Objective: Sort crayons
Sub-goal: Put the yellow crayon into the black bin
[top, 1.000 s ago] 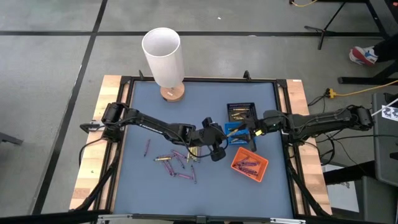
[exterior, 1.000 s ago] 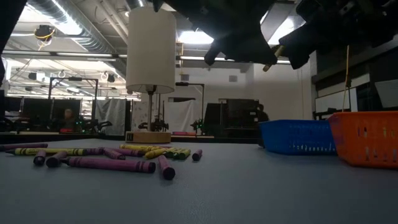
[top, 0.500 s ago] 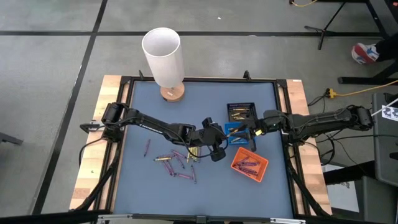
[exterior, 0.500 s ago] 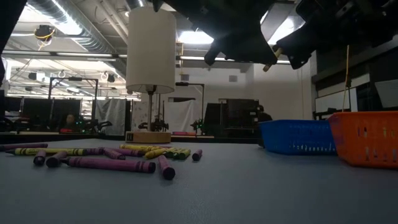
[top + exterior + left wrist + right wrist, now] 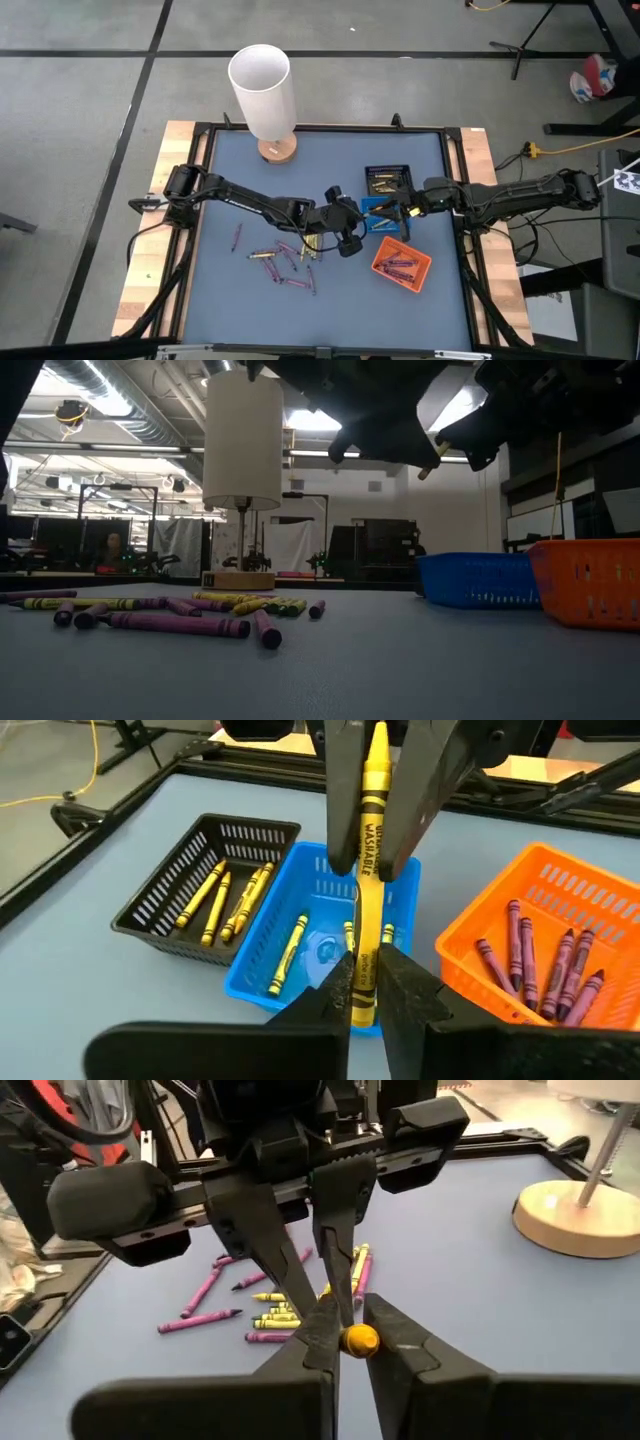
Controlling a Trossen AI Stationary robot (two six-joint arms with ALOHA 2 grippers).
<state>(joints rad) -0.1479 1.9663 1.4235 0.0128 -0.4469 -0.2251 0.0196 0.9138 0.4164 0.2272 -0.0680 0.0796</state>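
1. Blue-grey mat on table (image 5: 240, 190), centre of high view; white lamp (image 5: 262, 92) upper left; black tray (image 5: 386, 179), blue tray (image 5: 385, 215), orange tray (image 5: 401, 262) stacked down right of centre.
2. Mid-air handoff above blue tray: yellow crayon (image 5: 366, 870) pinched at both ends. Left gripper (image 5: 365, 982) clamped on one end, right gripper (image 5: 344, 1342) clamped on the other, seen end-on in right wrist view.
3. Crayon sits squarely between both finger pairs, running straight from one gripper to the other, well clear of the mat.
4. Risk: both clamped at once, so any arm motion before one lets go probably bends or snaps the stick.
5. Risk: early release by left with a shallow right grip likely drops it into blue or orange tray, wrong bin possible.
6. Remaining crayons (image 5: 285, 262) loose on mat, lower left of centre, purple and yellow mixed. Yellows already in black and blue trays, purples in orange.
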